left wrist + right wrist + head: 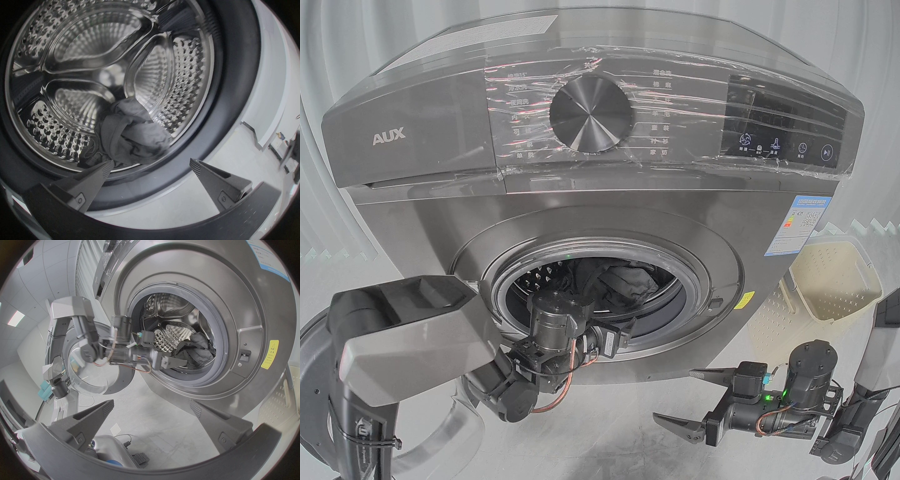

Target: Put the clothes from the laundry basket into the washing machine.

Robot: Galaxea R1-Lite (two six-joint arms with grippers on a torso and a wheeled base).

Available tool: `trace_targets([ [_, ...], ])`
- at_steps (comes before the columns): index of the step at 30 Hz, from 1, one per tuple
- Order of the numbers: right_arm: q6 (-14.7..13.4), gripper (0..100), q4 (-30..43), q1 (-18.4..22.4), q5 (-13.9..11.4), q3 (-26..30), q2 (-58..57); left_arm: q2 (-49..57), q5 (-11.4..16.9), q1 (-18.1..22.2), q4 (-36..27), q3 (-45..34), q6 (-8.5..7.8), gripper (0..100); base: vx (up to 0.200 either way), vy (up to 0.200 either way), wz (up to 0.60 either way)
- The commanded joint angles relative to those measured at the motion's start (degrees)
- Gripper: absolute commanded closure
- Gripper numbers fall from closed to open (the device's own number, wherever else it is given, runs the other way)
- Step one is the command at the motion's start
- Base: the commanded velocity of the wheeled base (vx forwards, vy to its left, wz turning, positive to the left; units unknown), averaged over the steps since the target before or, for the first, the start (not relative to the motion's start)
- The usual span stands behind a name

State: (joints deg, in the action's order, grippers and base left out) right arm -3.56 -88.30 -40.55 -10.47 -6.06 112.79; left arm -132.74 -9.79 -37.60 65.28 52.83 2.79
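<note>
Since the left end effector (151, 164) gapes empty at the washing machine's (650, 206) mouth, dark clothes (131, 134) lying inside, it should back straight out clear of the door seal (225, 103), the right end effector (675, 397) hanging open near the laundry basket (837, 275).

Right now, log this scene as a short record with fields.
Washing machine: door open, to the robot's left
Clothes: dark bundle lying in the drum
Left gripper: open, empty, at the drum mouth
Right gripper: open, empty, low before the machine
Laundry basket: beside the machine on the robot's right; no clothes seen in it
</note>
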Motion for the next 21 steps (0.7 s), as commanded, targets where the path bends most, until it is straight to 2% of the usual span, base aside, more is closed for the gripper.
trace_targets([
  [1, -0.04, 0, -0.03, -0.24, 0.01, 0.17, 0.06, 9.17, 0.03, -3.62, 1.34, -6.96, 1.25, 0, 0.000, 0.000, 0.00],
  [5, -0.04, 0, -0.03, -0.15, 0.01, 0.26, 0.06, 15.85, 0.03, -7.49, 1.78, -15.04, 3.71, 0, 0.000, 0.000, 0.00],
  [11, -0.04, 0, -0.03, -0.24, 0.19, 0.26, -0.20, 24.55, 0.03, -12.50, 3.54, -24.01, 6.35, 0, 0.000, 0.000, 0.00],
  [14, -0.04, 0, -0.03, -0.41, 0.28, 0.70, -0.29, 28.68, 0.03, -13.82, 3.54, -27.61, 7.76, 0, 0.000, 0.000, 0.00],
  [19, 0.04, 0, -0.12, 0.12, 0.80, 0.70, -0.99, 35.89, 0.03, -14.17, 3.54, -34.29, 8.46, 0, 0.000, 0.000, 0.00],
  [21, 0.04, 0, -0.03, 0.20, 1.77, 1.05, -3.19, 39.14, 0.03, -14.17, 3.54, -36.66, 9.16, 0, 0.000, 0.000, 0.00],
])
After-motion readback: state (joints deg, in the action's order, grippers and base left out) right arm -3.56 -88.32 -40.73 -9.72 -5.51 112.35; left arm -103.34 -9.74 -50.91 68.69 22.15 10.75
